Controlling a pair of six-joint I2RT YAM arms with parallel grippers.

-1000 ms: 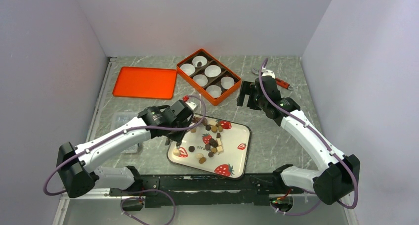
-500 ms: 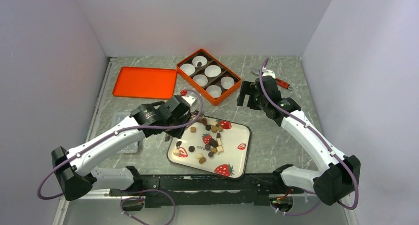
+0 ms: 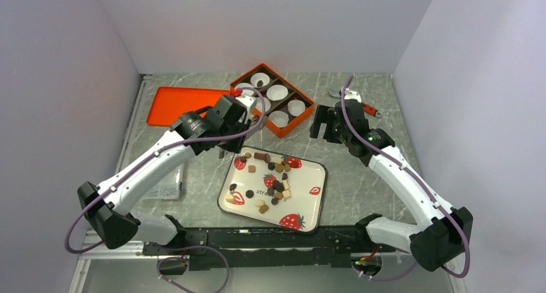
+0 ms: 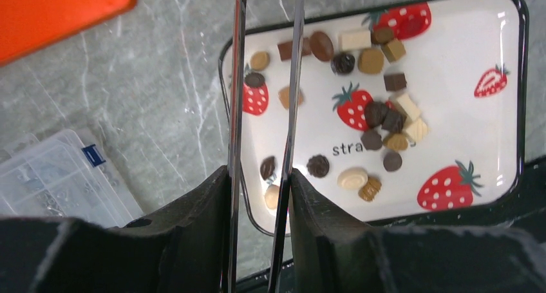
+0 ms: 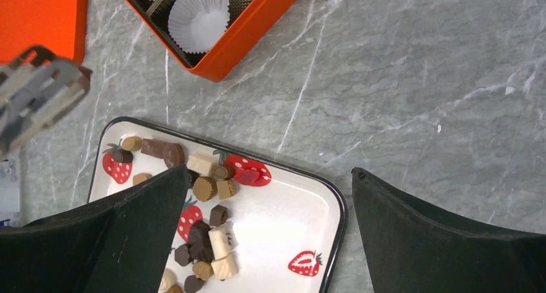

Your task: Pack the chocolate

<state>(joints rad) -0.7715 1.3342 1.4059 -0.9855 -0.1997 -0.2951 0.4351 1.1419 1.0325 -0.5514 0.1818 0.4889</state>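
The chocolate (image 3: pixel 273 177) is a scatter of small dark, light brown and cream pieces on a white strawberry-print tray (image 3: pixel 309 196). It also shows in the left wrist view (image 4: pixel 376 116) and the right wrist view (image 5: pixel 206 190). My left gripper (image 3: pixel 222 148) (image 4: pixel 259 172) is shut on metal tweezers (image 4: pixel 237 80), raised over the tray's back left corner. The tweezer tips run out of the left wrist view. My right gripper (image 3: pixel 320 122) (image 5: pixel 269 170) is open and empty, above the table behind the tray's right end.
An orange box (image 3: pixel 293 120) with white paper cups stands behind the tray; its back cup holds one dark piece (image 3: pixel 259 81). Its orange lid (image 3: pixel 187 106) lies to the left. A clear plastic case (image 3: pixel 164 183) sits left of the tray. A red-handled tool (image 3: pixel 366 107) lies at back right.
My left arm has risen off the tray and swung back toward the orange box, still gripping the tweezers. The right arm has hardly moved.
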